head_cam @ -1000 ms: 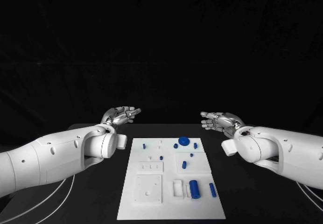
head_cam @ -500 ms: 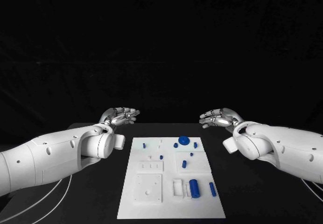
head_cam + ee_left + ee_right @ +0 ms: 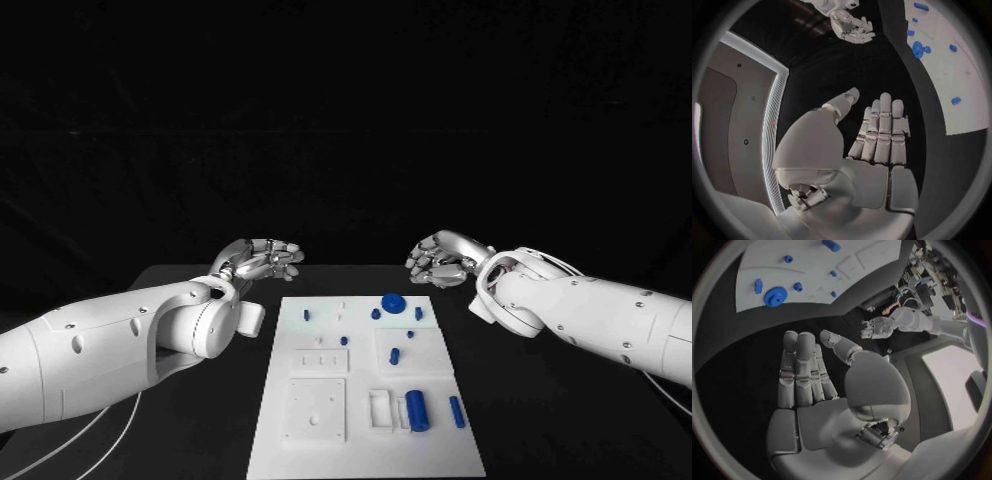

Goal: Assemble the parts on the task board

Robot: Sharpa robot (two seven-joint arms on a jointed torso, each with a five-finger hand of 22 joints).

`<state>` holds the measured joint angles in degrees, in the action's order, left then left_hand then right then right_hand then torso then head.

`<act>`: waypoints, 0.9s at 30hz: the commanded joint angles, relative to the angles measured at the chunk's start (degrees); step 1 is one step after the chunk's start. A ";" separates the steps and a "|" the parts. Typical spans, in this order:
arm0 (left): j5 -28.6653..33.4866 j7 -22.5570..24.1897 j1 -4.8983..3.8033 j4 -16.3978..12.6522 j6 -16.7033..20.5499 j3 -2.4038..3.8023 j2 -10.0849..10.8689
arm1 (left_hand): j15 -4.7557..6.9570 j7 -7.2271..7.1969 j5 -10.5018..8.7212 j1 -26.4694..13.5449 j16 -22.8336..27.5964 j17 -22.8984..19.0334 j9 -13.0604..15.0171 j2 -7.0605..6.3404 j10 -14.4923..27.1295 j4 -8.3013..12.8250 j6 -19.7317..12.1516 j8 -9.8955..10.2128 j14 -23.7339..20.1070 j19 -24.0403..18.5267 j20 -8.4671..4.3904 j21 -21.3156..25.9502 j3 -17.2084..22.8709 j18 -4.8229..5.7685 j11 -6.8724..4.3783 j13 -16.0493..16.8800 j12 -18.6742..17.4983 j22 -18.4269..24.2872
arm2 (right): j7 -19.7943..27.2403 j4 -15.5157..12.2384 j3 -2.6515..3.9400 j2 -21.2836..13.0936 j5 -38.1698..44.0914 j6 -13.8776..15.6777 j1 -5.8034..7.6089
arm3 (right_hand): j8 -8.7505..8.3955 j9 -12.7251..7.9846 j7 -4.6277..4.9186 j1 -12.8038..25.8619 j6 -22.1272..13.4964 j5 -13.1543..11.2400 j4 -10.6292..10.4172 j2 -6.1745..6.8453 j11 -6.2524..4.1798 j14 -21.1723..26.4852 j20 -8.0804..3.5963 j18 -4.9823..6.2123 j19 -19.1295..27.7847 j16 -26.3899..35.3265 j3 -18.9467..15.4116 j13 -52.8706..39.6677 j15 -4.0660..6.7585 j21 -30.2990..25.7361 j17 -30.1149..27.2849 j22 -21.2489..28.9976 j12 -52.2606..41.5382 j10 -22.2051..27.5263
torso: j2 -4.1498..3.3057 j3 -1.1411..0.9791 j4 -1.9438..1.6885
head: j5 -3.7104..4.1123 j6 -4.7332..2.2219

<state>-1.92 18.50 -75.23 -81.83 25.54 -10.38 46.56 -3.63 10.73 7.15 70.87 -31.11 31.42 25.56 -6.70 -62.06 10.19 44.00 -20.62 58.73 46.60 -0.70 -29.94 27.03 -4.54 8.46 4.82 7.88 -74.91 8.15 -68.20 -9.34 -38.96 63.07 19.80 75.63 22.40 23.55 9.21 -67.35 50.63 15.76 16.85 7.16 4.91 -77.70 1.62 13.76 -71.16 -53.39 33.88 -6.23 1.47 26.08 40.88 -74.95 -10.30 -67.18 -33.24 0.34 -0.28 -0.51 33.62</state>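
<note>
My left hand (image 3: 260, 258) and right hand (image 3: 440, 258) raised past the far end of the white task board (image 3: 332, 440), fingers loosely spread, holding nothing, blue parts (image 3: 415, 406) lying on the board, well apart from my fingers, black table (image 3: 188, 440) beneath.

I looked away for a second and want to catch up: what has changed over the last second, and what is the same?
Both hands moved. The left hand rose slightly, the right hand dropped, and they drew a little closer together beyond the task board's far end, palms turning. Neither took hold of anything. The blue parts, including the gear and the large cylinder, lie as before.
</note>
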 commanded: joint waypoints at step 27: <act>-0.87 1.81 -3.03 -7.27 -4.18 0.32 2.86 | 0.28 0.27 -0.35 -3.94 -0.50 1.81 -1.14 -0.72 0.29 2.10 0.29 1.27 1.11 0.59 -1.55 -1.49 0.96 0.54 0.77 -0.82 -2.43 -1.08 | -9.66 0.85 0.65 5.36 35.13 -4.88 -0.08 | -2.05 -0.45 -0.33 0.03 0.17 -3.45 -0.18 2.01 0.94 1.95 -2.57 1.24 -1.14 -11.72 0.62 0.94 -0.79 10.11 3.73 -1.33 4.34 0.34 | -5.48 0.48 -3.05 | 1.93 -2.79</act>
<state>-2.49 19.55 -78.13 -88.92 22.37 -10.11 49.47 -3.29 10.73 7.15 67.46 -31.50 33.16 24.48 -7.42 -61.71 12.00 44.00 -19.70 59.58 47.20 -1.97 -31.05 28.00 -3.05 8.79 4.07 5.82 -74.90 -0.14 -67.45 -8.71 -33.68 95.10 15.73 75.58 20.55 23.16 8.99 -67.43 51.24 12.59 16.68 8.76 5.75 -76.02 -0.65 12.43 -72.36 -64.86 34.33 -5.33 1.01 35.93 44.65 -74.93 -6.12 -67.15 -38.11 0.77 -3.06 1.39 31.12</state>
